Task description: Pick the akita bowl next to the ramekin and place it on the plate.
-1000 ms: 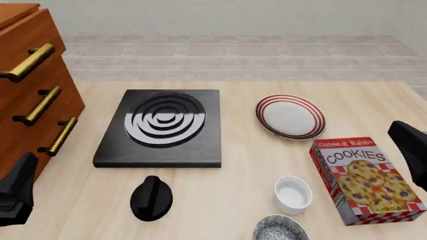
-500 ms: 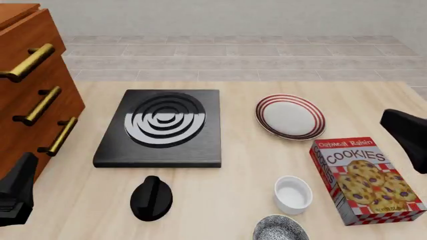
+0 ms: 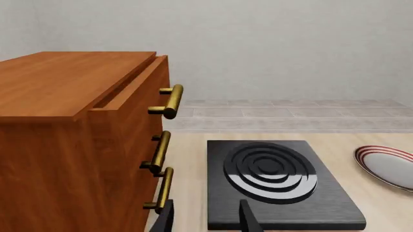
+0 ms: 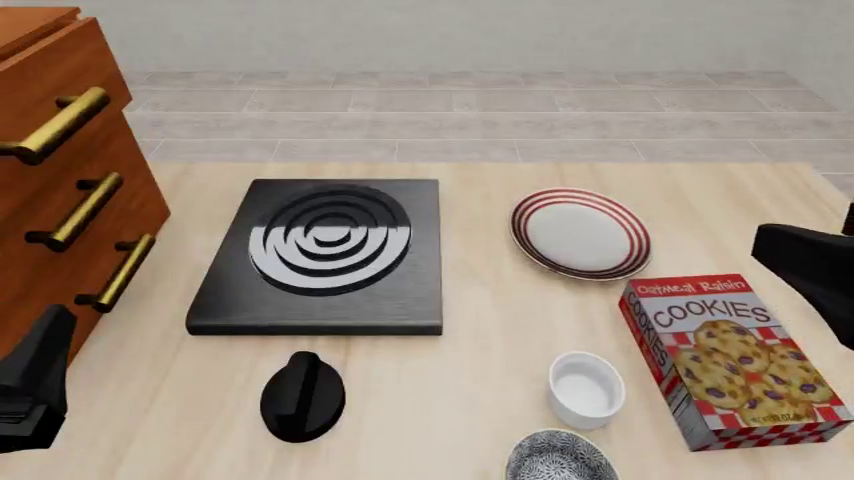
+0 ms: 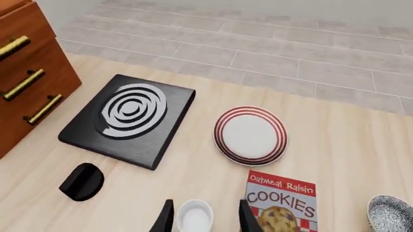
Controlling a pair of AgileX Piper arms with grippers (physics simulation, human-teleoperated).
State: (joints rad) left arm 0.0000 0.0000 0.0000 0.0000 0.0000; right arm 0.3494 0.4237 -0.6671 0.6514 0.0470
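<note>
The akita bowl (image 4: 561, 460), speckled blue-grey, sits at the near table edge, partly cut off in the front view. The plain white ramekin (image 4: 585, 388) stands just behind it. Further back lies the red-ringed plate (image 4: 579, 233), empty. My right gripper (image 5: 204, 220) is open and high above the table; the ramekin (image 5: 195, 216) shows between its fingers, well below. The right arm (image 4: 807, 262) enters at the right edge, above the cookies box. At the near left, beside the cabinet, my left gripper (image 3: 206, 223) is open and holds nothing.
A cookies box (image 4: 734, 360) lies right of the ramekin. Another speckled bowl (image 5: 390, 215) sits beyond the box's far side. A black stove plate (image 4: 327, 255) and its black knob (image 4: 303, 395) occupy the middle-left. A wooden drawer cabinet (image 4: 67, 180) stands at the left.
The right arm has moved up and a little inward along the right edge of the front view. The left arm and all objects stay put.
</note>
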